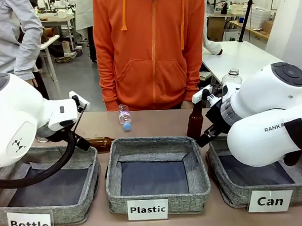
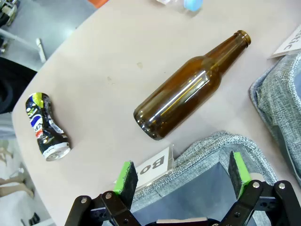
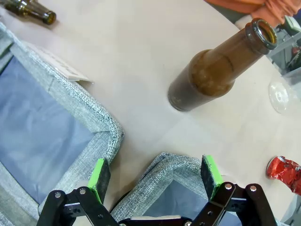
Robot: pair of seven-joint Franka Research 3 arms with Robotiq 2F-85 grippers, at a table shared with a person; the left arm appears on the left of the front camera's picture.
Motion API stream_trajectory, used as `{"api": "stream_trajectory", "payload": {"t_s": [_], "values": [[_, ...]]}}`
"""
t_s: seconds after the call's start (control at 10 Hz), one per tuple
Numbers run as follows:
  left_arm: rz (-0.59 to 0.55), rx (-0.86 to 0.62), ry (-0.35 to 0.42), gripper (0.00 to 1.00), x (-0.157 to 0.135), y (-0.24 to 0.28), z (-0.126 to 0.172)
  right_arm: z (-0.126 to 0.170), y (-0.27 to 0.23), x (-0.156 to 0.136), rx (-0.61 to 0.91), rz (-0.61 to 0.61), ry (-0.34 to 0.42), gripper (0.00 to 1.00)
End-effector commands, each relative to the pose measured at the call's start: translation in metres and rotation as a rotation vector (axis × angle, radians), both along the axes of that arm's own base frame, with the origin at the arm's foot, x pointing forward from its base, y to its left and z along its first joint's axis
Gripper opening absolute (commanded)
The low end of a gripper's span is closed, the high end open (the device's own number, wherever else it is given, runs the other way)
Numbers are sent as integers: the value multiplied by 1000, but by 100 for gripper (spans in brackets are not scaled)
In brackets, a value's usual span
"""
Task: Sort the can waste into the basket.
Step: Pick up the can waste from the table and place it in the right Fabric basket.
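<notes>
Right gripper hangs wide open and empty over the Can basket corner, crushed red can sitting on the table off to the lower right of its wrist view, so this arm's nearer.

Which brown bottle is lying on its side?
The brown bottle beyond the Bottle basket; the other bottle stands upright by the Can basket.
</notes>
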State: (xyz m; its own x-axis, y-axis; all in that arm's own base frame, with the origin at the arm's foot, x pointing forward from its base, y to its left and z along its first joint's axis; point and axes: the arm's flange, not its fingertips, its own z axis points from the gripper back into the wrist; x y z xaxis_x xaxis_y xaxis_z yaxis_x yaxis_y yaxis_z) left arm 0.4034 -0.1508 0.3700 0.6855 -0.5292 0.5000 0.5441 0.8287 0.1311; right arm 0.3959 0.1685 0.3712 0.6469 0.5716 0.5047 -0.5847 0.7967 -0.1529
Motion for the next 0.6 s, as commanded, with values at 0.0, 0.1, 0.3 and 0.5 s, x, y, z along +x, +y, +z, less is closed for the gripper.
{"api": "stream_trajectory", "payload": {"t_s": [0.0, 0.1, 0.3, 0.5], "values": [[0, 0, 0, 100, 0, 0, 0, 0, 0, 0, 1, -1, 0, 100], [0, 0, 0, 100, 0, 0, 0, 0, 0, 0, 1, -1, 0, 100], [0, 0, 0, 100, 0, 0, 0, 0, 0, 0, 1, -1, 0, 100], [0, 0, 0, 100, 0, 0, 0, 0, 0, 0, 1, -1, 0, 100]]}}
